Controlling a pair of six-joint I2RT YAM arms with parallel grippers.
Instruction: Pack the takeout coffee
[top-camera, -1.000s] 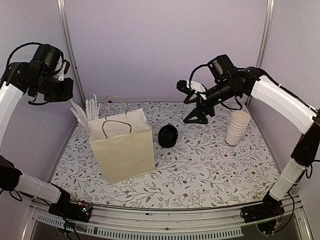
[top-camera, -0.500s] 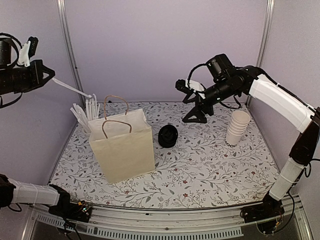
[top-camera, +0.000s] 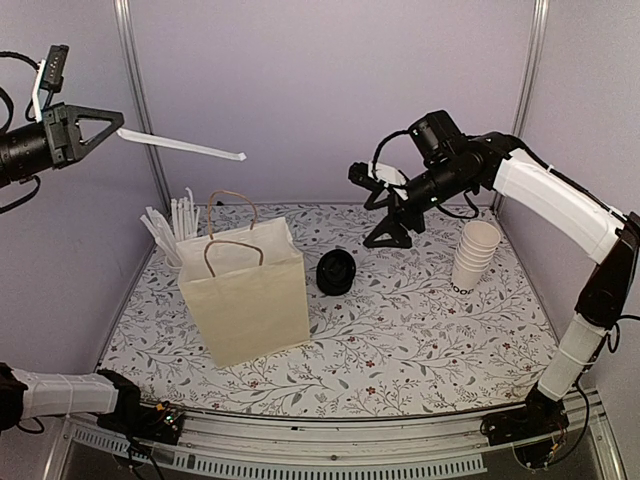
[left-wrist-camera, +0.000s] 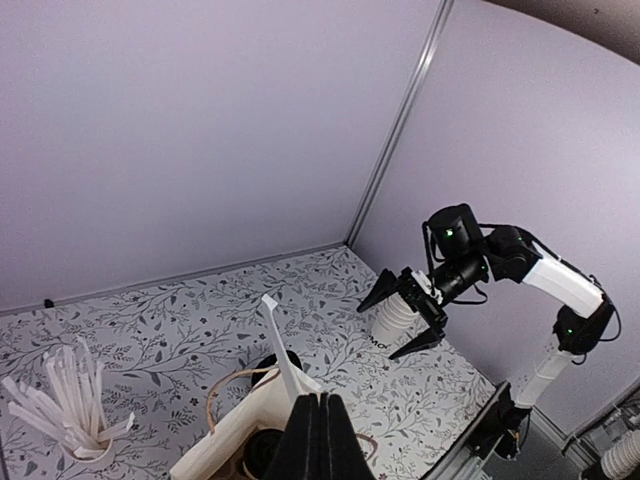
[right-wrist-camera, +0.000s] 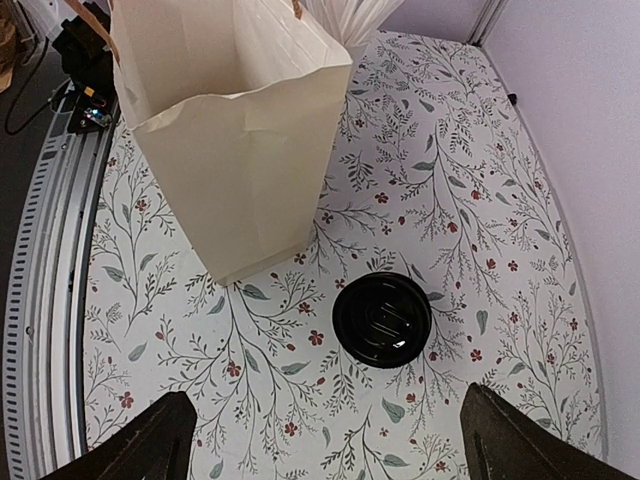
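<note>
Top external view: the left gripper (top-camera: 115, 125) is raised in the upper left of the frame, well above the tabletop (top-camera: 420, 330). Its jaws are fully closed on one end of a white stir stick (top-camera: 180, 147). The stick projects toward the frame centre, above the paper bag (top-camera: 250, 295) and touching nothing else. In the left wrist view the closed fingers (left-wrist-camera: 320, 430) sit at the bottom centre, with the stick rising from their tips.

The right gripper (top-camera: 378, 205) hangs in the upper centre-right of the frame, clear of the tabletop. Its jaws are spread wide and hold nothing. In the right wrist view one finger shows in each lower corner, and a round black lid shape (right-wrist-camera: 382, 320) lies on the tabletop between and above them, untouched.

Other items:
- The bag stands upright, left of centre, with its mouth open.
- A white cup of stir sticks (top-camera: 170, 225) stands just behind the bag, at its left.
- A stack of white cups (top-camera: 473, 258) stands at the right, near the right gripper.

Takeout coffee: its place cannot be told for certain. The left wrist view shows a dark round form (left-wrist-camera: 262, 455) within the bag's mouth, partly hidden by the fingers. Whether that is the lidded cup cannot be told.
</note>
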